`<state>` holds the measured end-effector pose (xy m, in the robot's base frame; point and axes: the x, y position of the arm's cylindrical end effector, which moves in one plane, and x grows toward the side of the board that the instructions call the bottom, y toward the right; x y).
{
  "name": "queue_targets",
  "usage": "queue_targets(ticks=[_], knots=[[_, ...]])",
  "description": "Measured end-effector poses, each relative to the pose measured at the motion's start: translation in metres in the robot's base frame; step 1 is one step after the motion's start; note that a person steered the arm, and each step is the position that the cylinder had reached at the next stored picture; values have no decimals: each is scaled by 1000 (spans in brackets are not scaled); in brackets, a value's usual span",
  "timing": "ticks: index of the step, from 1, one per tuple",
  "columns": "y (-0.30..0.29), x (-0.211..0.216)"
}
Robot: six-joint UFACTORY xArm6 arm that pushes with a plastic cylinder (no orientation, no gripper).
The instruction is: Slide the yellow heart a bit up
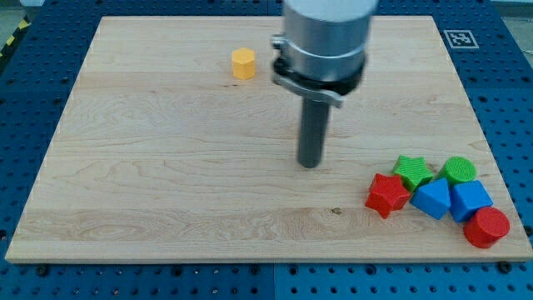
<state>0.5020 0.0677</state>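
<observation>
My tip (310, 164) stands mid-surface, well apart from every block.
No pincer shows; small yellow block (243, 63), shape unclear, sits toward the light wooden surface's (166, 167) top.

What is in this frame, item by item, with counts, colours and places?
Yellow block: 1, yellow, alone near the view's top, left of centre; shape hard to make out.
Red star: 1, red, left end of the cluster at the view's bottom right.
Green star: 1, green, top of the cluster.
Green cylinder: 1, green, right of the green star.
Blue blocks: 2, blue, side by side in the cluster's middle.
Red cylinder: 1, red, cluster's lower right end.
Board: 1, pale wood, on a blue perforated surface.
My tip: 1, dark rod, mid-board, clear of every block, below and right of the yellow block.
</observation>
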Motion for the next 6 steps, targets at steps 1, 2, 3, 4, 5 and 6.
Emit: queue_targets(ticks=[1,2,3,4,5,6], knots=[[12,-2],[3,-16],[-16,-27],[-15,-32],[1,-23],[3,-40]])
